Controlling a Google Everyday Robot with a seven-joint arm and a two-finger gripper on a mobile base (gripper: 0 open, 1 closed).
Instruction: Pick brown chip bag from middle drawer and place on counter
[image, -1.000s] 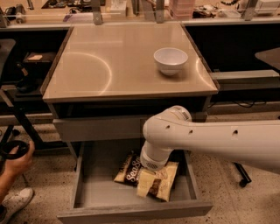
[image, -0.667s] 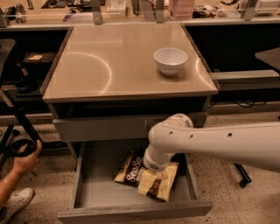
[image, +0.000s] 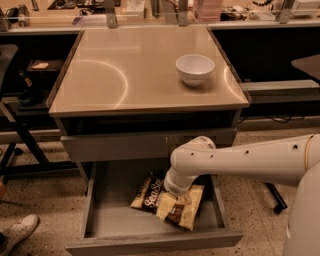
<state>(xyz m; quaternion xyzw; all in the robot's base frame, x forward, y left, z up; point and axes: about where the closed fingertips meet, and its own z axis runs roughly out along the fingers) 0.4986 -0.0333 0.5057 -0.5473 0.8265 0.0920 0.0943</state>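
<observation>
Glossy and beige, the counter (image: 125, 75) topped a grey cabinet and carried one white bowl (image: 195, 69) near its right edge; nothing showed inside the bowl. Below a shut, scuffed drawer front (image: 125, 145), the middle drawer (image: 150, 241) stood pulled out. Its only contents were the brown chip bag (image: 159, 200), which lay flat right of centre. The gripper (image: 176, 190) pointed down into the drawer at the bag's top, hidden behind the white wrist, so its grip could not be told.
</observation>
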